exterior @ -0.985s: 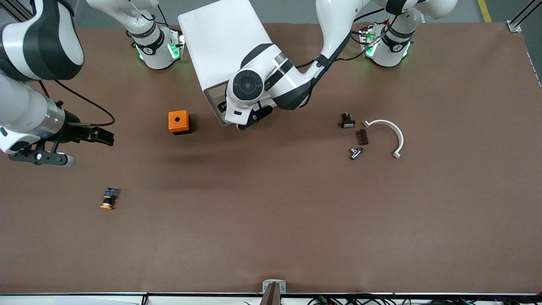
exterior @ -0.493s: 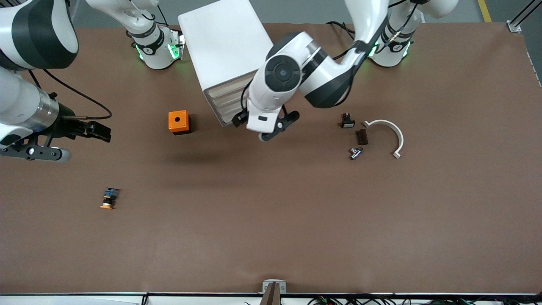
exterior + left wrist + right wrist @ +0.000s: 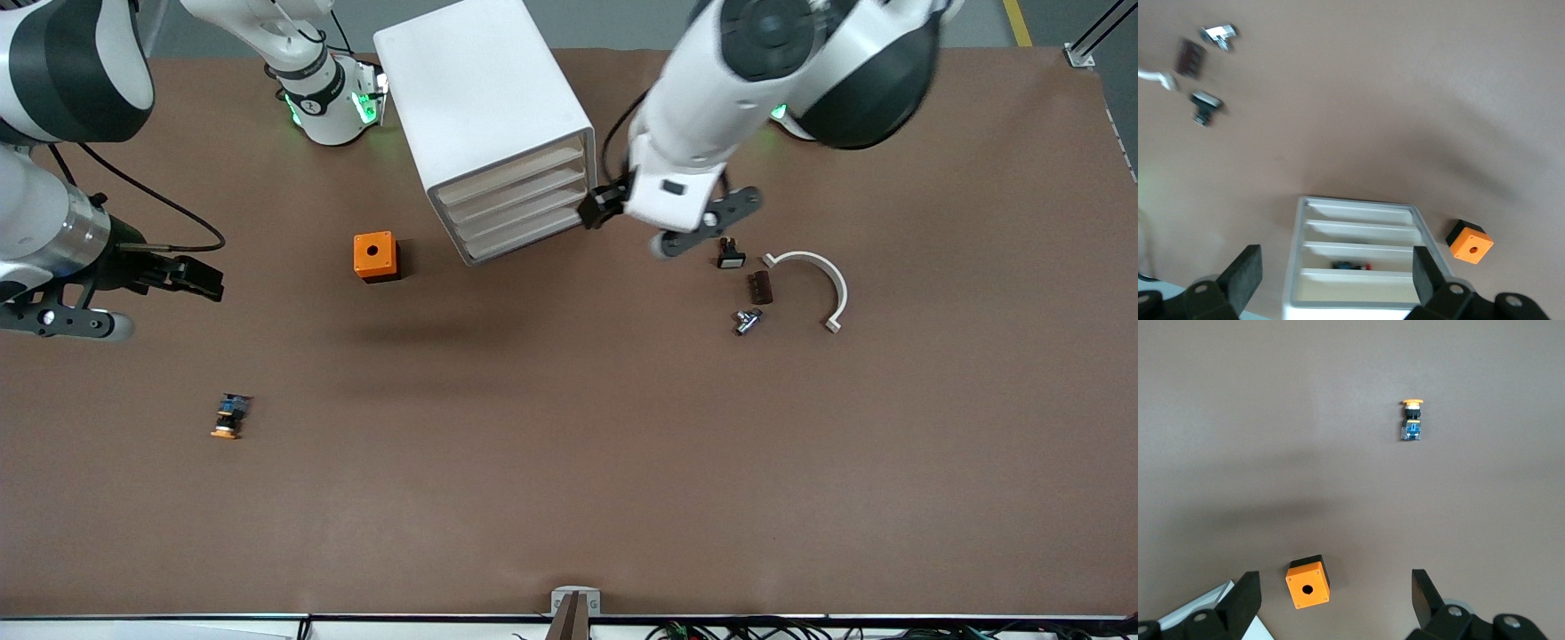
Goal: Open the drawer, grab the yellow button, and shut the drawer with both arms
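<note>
A: Grippers?
B: 2. Right gripper (image 3: 206, 278) over bare table at right arm's end, fingers (image 3: 1245, 600) wide, empty. Left gripper (image 3: 597, 206) by the cabinet (image 3: 480, 98) front, fingers (image 3: 1245, 273) wide, empty.
A: Button (image 3: 229, 416)?
B: 1, on table, nearer cam than the orange box (image 3: 375, 256).
A: Drawers?
B: 4, all flush; top drawer (image 3: 511, 172) shut.
A: Rest?
B: 4 small parts at left arm's end: black part (image 3: 729, 254), brown block (image 3: 760, 287), metal bit (image 3: 747, 320), white arc (image 3: 813, 283)

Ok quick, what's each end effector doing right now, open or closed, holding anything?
Left end effector: open, empty, over the cabinet.
Right end effector: open, empty, over the table.
</note>
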You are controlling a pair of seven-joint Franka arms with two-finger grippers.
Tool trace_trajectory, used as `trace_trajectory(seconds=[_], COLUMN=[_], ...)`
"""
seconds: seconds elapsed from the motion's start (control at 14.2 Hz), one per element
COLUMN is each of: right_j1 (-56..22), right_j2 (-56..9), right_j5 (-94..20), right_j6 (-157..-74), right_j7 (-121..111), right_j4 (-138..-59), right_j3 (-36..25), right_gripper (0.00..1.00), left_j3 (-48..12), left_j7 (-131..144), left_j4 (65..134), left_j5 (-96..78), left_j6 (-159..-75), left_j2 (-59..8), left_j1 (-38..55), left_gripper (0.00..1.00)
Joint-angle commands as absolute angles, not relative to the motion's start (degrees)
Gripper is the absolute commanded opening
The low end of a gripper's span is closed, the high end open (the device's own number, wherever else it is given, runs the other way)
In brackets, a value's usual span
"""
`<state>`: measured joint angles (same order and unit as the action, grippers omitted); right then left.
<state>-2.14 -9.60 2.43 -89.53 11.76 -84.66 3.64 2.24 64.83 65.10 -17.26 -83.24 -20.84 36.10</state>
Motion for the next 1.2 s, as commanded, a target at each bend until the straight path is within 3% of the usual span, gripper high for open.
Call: trace_trajectory(seconds=[0.0, 0.21, 0.49, 0.91, 1.13], right_j1=[-0.45, 0.70, 0.26, 0.62, 0.70], right_j2=[-10.46, -10.28, -10.28, -7.91, -7.74], right_j5=[2.64, 2.29, 2.20, -0.62, -0.70], right_j6=[-88.59, -88.50, -86.05, -84.73, -84.11], right_j7=[11.78, 11.86, 12.74, 12.74, 12.74], right_j4=[-82.53, -81.30, -81.83, -83.41, -83.41], right_j3=[3.52, 3.69, 3.95, 3.78, 3.78], right_gripper=[1.00, 1.00, 1.00, 1.00, 1.00], left_j3=[2.02, 2.02, 1.76, 1.76, 1.67], left_j7=[54.62, 40.92, 25.26, 11.35, 8.88], left_j4=[66.97, 67.06, 67.93, 73.73, 82.14], left_j5=[-16.61, -16.44, -9.60, -7.65, -5.46], left_j6=[-76.49, -68.05, -63.64, -65.64, -72.48], left_j2=[-15.05, -12.31, -10.02, -6.86, -2.66], left_j1=[30.17, 21.92, 15.38, 6.69, 6.06], left_gripper=[0.99, 0.99, 0.99, 0.99, 0.99])
